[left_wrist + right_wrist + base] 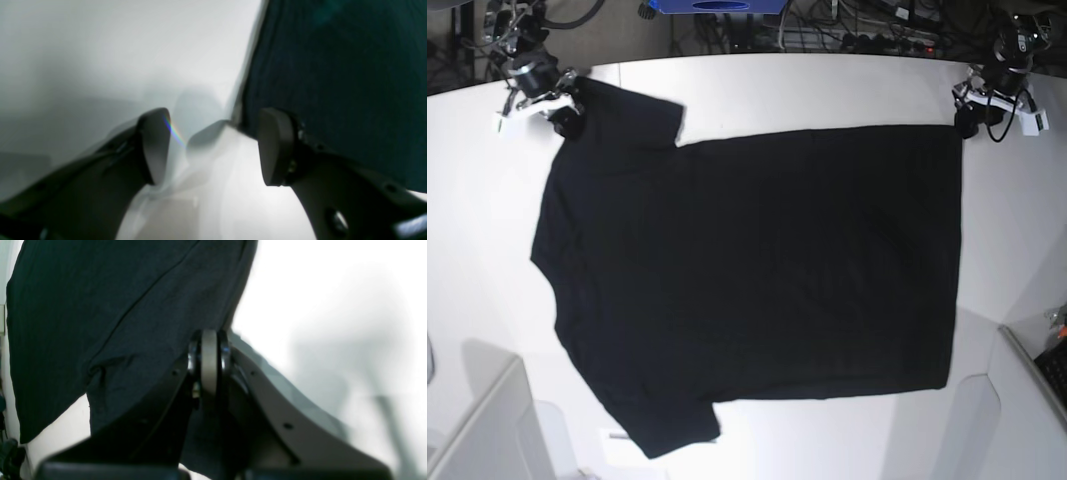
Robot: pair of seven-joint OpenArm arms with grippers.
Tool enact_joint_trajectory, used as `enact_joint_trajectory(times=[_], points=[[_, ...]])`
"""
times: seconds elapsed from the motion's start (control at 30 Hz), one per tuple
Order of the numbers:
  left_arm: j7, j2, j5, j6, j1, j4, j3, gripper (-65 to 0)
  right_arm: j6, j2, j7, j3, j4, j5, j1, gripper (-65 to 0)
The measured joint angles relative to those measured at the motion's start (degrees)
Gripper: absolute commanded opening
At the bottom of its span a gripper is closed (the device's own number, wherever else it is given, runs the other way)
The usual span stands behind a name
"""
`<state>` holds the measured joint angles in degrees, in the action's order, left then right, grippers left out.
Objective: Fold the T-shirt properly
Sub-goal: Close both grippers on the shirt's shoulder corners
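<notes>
Your right gripper (209,340) pressed together, pinching T-shirt (757,280) sleeve edge; cloth spreads flat on white desk (827,90) beyond it. Your left gripper (213,146) spread, nothing between fingers (155,143); T-shirt hem corner just beside its right finger.

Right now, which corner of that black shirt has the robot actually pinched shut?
Start at the white table, where the large black cloth T-shirt lies spread flat. Follow its far edge to the sleeve in the base view's upper left. There the right gripper has its fingers shut on the cloth; the left gripper stands open.
</notes>
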<state>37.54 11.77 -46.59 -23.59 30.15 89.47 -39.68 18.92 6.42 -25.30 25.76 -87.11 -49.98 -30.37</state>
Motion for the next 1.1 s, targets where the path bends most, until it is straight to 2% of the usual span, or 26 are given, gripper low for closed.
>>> enact_joint_trajectory(times=[0.1, 0.3, 0.57, 0.63, 0.8, 0.83, 1.0, 1.1], points=[[0.20, -0.04, -0.17, -0.04, -1.62, 0.04, 2.47, -26.0, 0.00, -0.02, 0.02, 0.00, 0.00, -0.02, -0.02, -65.0], [-0.11, -0.24, -0.35, -0.04, -2.34, -0.83, 2.38, -26.2, 0.04, -0.15, 0.02, 0.00, -0.02, -0.04, -0.04, -65.0], [-3.26, 0.72, -2.16, -0.87, -4.31, -4.96, 5.86, -26.8, 0.04, -0.15, 0.02, 0.00, -0.02, -0.04, -0.15, -65.0], [-3.48, 0.57, -2.47, -1.09, -4.46, -5.11, 6.27, -33.7, 0.04, -0.15, -0.04, 0.00, -0.02, -0.04, -0.17, -65.0], [-2.19, 0.31, -1.97, -0.79, -4.33, -5.51, 6.36, -63.4, 0.04, -0.15, -0.02, 0.00, -0.02, -0.04, -0.15, -65.0], [-2.05, 0.33, -1.66, -0.63, -4.28, -5.51, 6.36, -65.0, 0.04, -0.15, -0.02, 0.00, -0.20, -0.04, -0.17, -65.0], [-1.97, 0.39, -1.68, -0.66, -4.09, -5.20, 6.38, -65.0, 0.02, -0.66, -0.20, 0.11, -1.70, 0.46, -1.36, -65.0], [-1.22, 2.21, -1.79, -0.90, -3.37, -5.22, 6.51, -65.0, -0.09, -0.66, -1.38, 0.11, -3.58, 0.96, -2.75, -65.0]])
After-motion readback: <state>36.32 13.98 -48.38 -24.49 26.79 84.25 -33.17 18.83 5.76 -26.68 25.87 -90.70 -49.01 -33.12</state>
